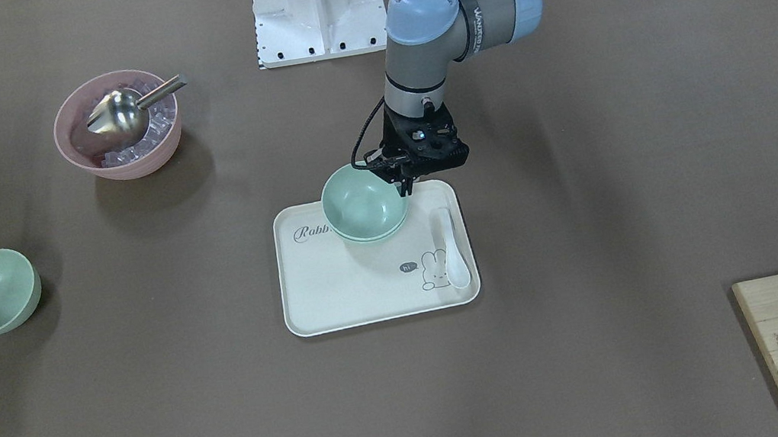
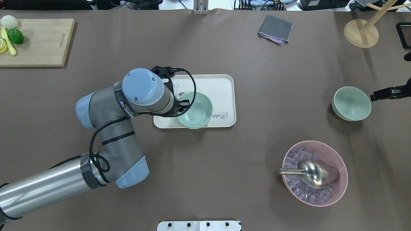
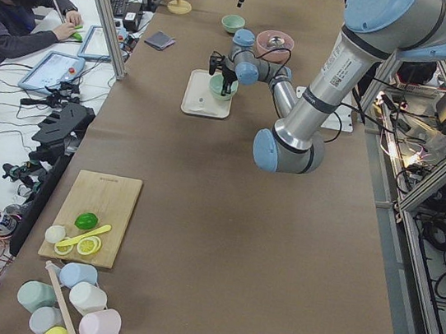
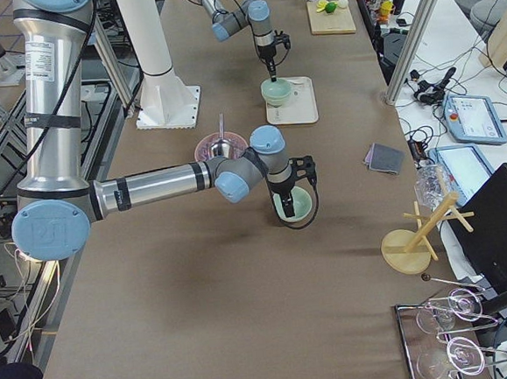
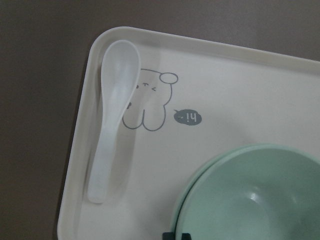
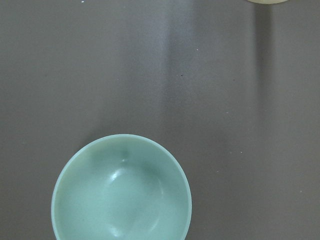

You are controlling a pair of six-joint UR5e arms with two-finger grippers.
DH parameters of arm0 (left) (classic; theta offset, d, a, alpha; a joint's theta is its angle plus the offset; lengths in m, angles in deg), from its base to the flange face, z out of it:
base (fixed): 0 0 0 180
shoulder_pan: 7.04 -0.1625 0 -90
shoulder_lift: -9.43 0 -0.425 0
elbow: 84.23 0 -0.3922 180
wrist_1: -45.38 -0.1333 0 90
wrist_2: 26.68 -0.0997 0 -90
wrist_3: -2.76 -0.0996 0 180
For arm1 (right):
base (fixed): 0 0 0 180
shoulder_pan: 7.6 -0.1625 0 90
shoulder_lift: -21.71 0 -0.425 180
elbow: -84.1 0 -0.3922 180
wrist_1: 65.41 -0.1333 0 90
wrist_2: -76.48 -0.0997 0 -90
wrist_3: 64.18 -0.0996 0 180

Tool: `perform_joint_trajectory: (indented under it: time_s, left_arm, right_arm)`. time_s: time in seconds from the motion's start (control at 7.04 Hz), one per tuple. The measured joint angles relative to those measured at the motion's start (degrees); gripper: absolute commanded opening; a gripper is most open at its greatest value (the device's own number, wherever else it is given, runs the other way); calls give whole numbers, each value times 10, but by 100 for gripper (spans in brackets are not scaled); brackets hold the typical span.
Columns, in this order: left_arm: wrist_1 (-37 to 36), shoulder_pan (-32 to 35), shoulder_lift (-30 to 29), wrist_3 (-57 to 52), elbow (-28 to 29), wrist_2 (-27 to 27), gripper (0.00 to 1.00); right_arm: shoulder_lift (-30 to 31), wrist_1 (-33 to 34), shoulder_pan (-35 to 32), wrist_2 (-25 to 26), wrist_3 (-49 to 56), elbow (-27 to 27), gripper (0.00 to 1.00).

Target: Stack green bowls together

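Two green bowls (image 1: 365,210) sit nested on the cream tray (image 1: 338,288), the upper one slightly offset; they also show in the overhead view (image 2: 196,110) and the left wrist view (image 5: 250,200). My left gripper (image 1: 405,184) is shut on the upper bowl's rim, on the side to my left. A third green bowl (image 2: 351,103) stands alone on the table, far to my right, and fills the lower part of the right wrist view (image 6: 121,187). My right gripper (image 2: 375,95) hangs above that bowl's outer rim, looks open and holds nothing.
A white spoon (image 1: 451,248) lies on the tray beside the bowls. A pink bowl (image 2: 314,173) with ice and a metal scoop is near my right side. A cutting board (image 2: 35,41) with fruit, a grey cloth (image 2: 275,29) and a wooden stand (image 2: 361,32) are along the far edge.
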Motion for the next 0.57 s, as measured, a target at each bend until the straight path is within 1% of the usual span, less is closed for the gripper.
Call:
perform_joint_trajectory:
  time_s: [0.57]
  left_arm:
    - [16, 1, 0, -1, 3, -1, 0]
  right_arm:
    - [0, 0, 1, 0, 0, -1, 100]
